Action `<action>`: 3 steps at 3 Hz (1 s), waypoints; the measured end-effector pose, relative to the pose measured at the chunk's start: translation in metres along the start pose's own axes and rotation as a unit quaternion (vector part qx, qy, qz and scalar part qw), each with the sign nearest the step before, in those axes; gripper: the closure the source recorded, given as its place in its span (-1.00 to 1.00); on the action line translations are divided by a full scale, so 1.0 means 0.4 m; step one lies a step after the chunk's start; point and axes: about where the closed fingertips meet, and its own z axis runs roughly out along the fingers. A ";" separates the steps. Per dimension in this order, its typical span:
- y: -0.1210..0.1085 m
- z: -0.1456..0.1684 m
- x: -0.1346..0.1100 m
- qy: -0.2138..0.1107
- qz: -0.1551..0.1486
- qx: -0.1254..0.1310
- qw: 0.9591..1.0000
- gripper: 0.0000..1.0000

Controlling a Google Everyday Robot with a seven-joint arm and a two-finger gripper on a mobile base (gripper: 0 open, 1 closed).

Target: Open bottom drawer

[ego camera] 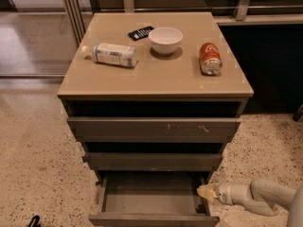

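cabinet top point(156, 79), bottle point(111, 55), bowl point(165, 40), can point(210, 58), remote point(141, 32), fingers point(205, 192) beside bottom drawer point(151, 198)

The bottom drawer point(151, 198) is the lowest of three in the front of the desk point(156, 82), a grey-brown box of the same dull tone as the fronts above it. It stands pulled well out, past the desk's front edge and toward the camera, level and square to that edge. Its inner floor and both side walls are in view, and its front panel runs along the bottom of the frame. The gripper point(204, 192) sits low beside the drawer's right wall, under the desk's front right corner, its pale tip at or just against that wall.
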 end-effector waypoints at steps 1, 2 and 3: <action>0.000 0.000 0.000 0.000 0.000 0.000 1.000 -0.93; 0.000 0.000 0.000 0.000 0.000 0.000 1.000 -1.00; 0.000 0.000 0.000 0.000 0.000 0.000 1.000 -1.00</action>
